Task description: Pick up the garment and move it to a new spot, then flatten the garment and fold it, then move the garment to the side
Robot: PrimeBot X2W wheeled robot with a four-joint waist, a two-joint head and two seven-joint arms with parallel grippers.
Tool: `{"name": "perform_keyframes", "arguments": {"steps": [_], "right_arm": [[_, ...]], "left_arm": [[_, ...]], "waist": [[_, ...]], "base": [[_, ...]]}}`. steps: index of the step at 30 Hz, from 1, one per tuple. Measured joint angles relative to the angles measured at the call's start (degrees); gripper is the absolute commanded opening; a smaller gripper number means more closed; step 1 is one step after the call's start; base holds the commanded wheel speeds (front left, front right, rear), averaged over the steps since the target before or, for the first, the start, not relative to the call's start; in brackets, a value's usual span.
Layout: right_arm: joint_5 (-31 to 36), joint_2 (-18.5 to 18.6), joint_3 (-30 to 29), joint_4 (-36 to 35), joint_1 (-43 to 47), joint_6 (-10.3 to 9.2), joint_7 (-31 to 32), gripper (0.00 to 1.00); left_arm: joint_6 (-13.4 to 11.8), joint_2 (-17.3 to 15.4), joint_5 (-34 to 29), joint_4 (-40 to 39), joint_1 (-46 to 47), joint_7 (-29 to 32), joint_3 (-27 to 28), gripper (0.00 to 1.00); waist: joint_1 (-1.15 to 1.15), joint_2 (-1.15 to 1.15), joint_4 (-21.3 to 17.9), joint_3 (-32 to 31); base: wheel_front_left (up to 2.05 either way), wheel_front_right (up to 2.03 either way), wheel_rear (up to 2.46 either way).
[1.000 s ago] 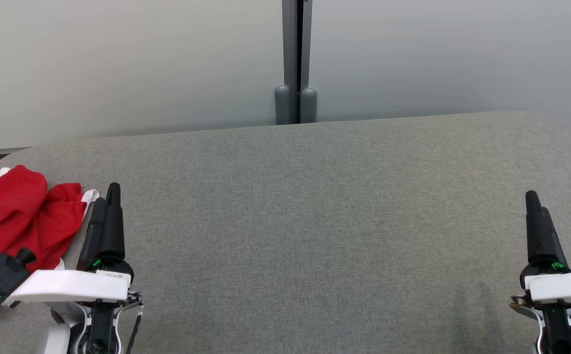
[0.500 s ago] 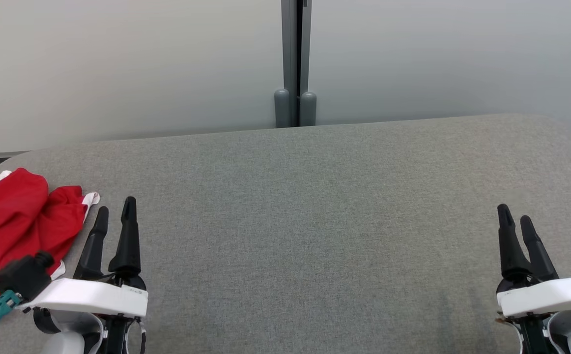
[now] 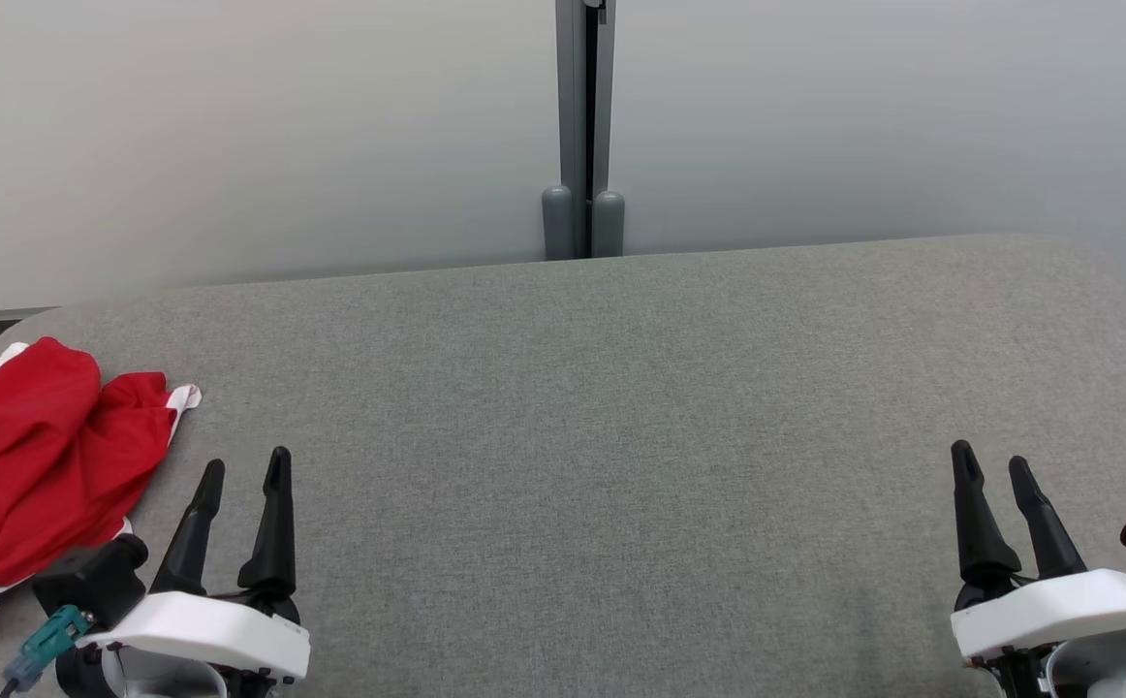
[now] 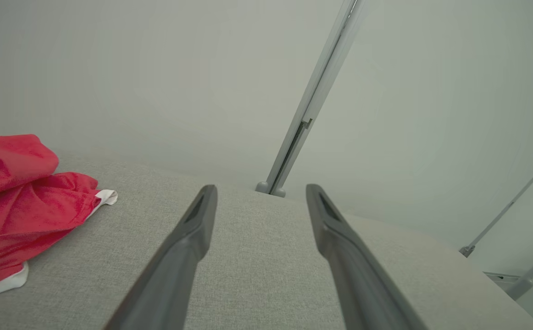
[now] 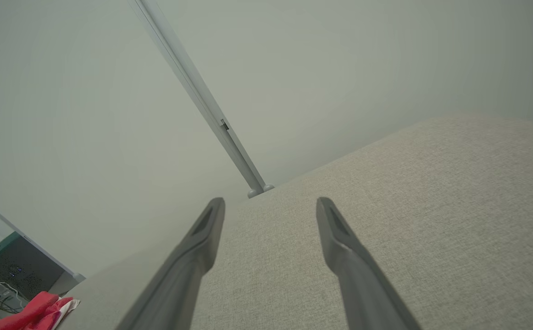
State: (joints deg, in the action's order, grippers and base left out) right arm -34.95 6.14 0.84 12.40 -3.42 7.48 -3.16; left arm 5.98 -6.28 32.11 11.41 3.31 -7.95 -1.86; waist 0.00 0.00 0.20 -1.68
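Bright even diffuse light, faint soft shadows, sharp focus, wrist views wide-angle bowed

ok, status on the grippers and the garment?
Left gripper open, empty, beside garment. Right gripper open, empty, far right of table. Garment red, crumpled at left edge, untouched. Nothing between it and left gripper.

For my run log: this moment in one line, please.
left tool: open, empty | right tool: open, empty | garment: crumpled at left of surface
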Motion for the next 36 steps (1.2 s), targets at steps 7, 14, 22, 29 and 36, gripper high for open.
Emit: {"name": "perform_keyframes", "arguments": {"steps": [7, 14, 22, 29, 36], "right_arm": [[4.65, -0.18, 0.49, 1.16, 0.9, 0.01, -0.97, 1.0], [8.68, -0.47, 1.0, 1.89, 1.18, 0.01, -1.68, 1.0], [12.89, -0.76, 1.05, 2.57, 1.41, 0.01, -2.33, 1.0], [16.19, -1.08, 0.97, 2.79, 2.05, 0.01, -2.74, 1.0], [19.22, -1.36, 0.87, 2.83, 2.29, 0.01, -2.98, 1.0]], "left_arm": [[-0.34, -0.02, -4.91, 2.13, -0.63, -1.18, -0.56, 1.0], [-1.03, -0.03, -9.06, 3.63, -0.79, -2.15, -0.88, 1.0], [-1.13, -0.11, -12.92, 5.59, -0.87, -3.22, -0.99, 1.0], [-1.18, -0.03, -15.97, 7.05, -0.87, -3.94, -1.07, 1.0], [-1.18, 0.05, -18.82, 7.7, -0.97, -4.79, -0.99, 1.0]], "waist": [[0.0, 0.0, 0.15, -0.52], [0.0, 0.0, 0.11, -1.01], [0.0, 0.0, 0.24, -1.4], [0.0, 0.0, 0.26, -1.75], [0.0, 0.0, 0.16, -2.07]], "base": [[0.0, 0.0, 0.0], [0.0, 0.0, 0.0], [0.0, 0.0, 0.0], [0.0, 0.0, 0.0], [0.0, 0.0, 0.0]]}}
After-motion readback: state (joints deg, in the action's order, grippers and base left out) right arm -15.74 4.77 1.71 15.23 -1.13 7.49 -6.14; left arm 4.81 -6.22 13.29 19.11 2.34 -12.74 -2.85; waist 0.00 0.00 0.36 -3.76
